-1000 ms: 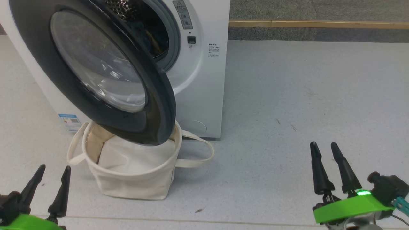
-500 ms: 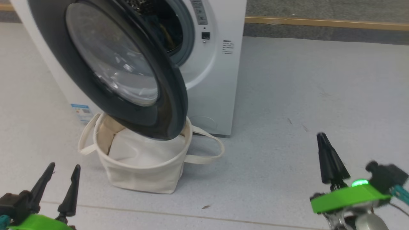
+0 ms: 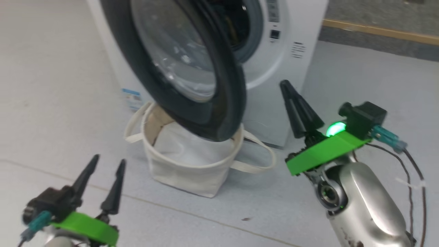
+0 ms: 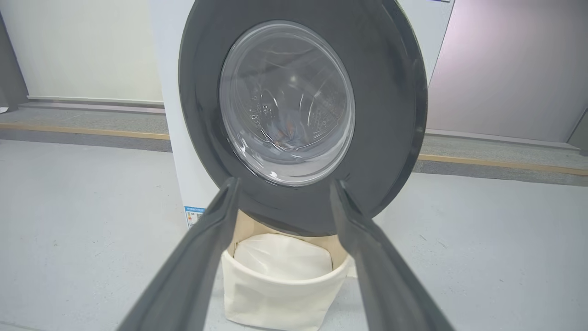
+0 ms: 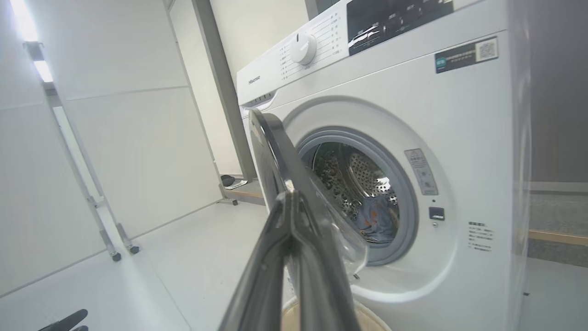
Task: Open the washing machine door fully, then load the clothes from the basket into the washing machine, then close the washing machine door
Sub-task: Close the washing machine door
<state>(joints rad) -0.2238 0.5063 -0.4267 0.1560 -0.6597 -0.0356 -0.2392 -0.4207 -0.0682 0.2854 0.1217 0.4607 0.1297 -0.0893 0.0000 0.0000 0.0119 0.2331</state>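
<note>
Closing looked to be the step in hand, since the load already lay inside and nothing printed was left to fetch. The washing machine [image 5: 459, 115] stood on the far side of the floor [image 3: 377, 75], white and square, its round mouth uncovered. The washing machine door [image 3: 178, 61] hung swung out from its left side about halfway, its glossy black rim reaching over the far part of the basket [image 3: 185, 175]; whether it touched the canvas I could not tell. To shut it well, I judged the push should land on the outer face of that rim close to the free right edge. It should then follow the door's arc toward the machine until it clicked home, with steady pressure, because narrow tips could skate on gloss. The drum [image 5: 342, 170] held the clothes [image 5: 373, 220], a light blue heap with orange marks lying low behind the grey gasket [image 5: 410, 202]. The basket stood just near of the machine, holding plain white padding [image 3: 192, 151]. The right gripper [image 3: 287, 88] was raised just right of the door's free edge, fingers pressed together on nothing. The left gripper [image 3: 109, 159] hung low at the near left, fingers moderately apart and empty, facing the door's outer face.
</note>
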